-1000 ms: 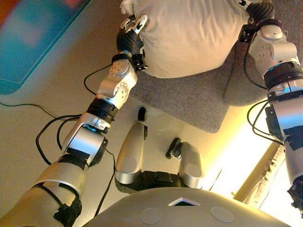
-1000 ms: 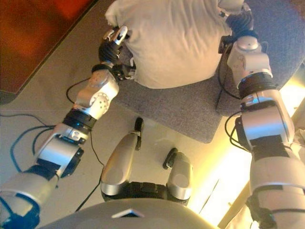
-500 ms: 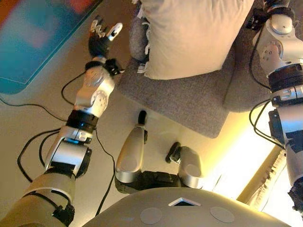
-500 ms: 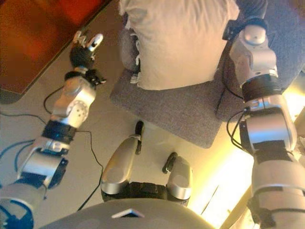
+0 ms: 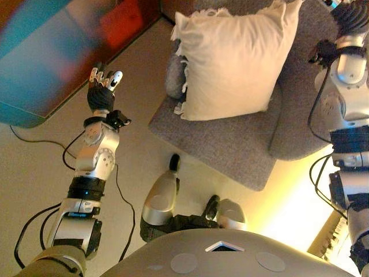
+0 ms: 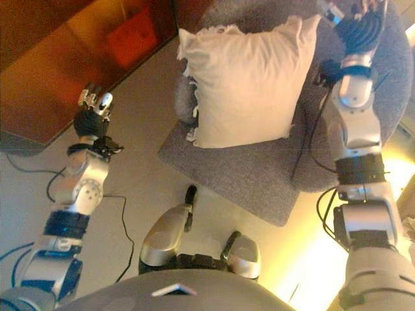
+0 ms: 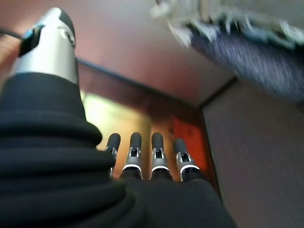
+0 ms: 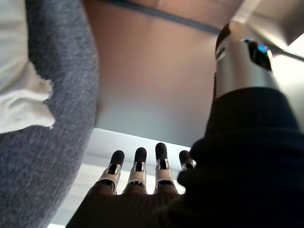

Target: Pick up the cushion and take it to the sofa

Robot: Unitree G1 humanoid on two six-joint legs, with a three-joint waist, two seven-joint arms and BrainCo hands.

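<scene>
The cream cushion (image 5: 230, 63) with a fringed edge stands on the grey sofa (image 5: 230, 141) and leans against its back. My left hand (image 5: 102, 89) is open and empty over the floor, well to the left of the sofa; its straight fingers (image 7: 142, 154) show in the left wrist view, with the cushion's fringe (image 7: 228, 19) beyond. My right hand (image 6: 360, 29) is open and empty at the sofa's right side, apart from the cushion. In the right wrist view its fingers (image 8: 137, 171) are straight, beside a cushion corner (image 8: 19, 99) and the sofa's grey cloth (image 8: 61, 71).
A red box (image 6: 133, 35) stands against a long low piece of furniture (image 6: 45, 84) at the upper left. Beige floor (image 5: 138, 144) lies between it and the sofa. A bright window edge (image 5: 340, 231) is at the lower right.
Both hands have let go of the cushion and drawn apart, the left hand out to the left, the right hand up to the right. The cushion now rests on the sofa. The camera has shifted.
</scene>
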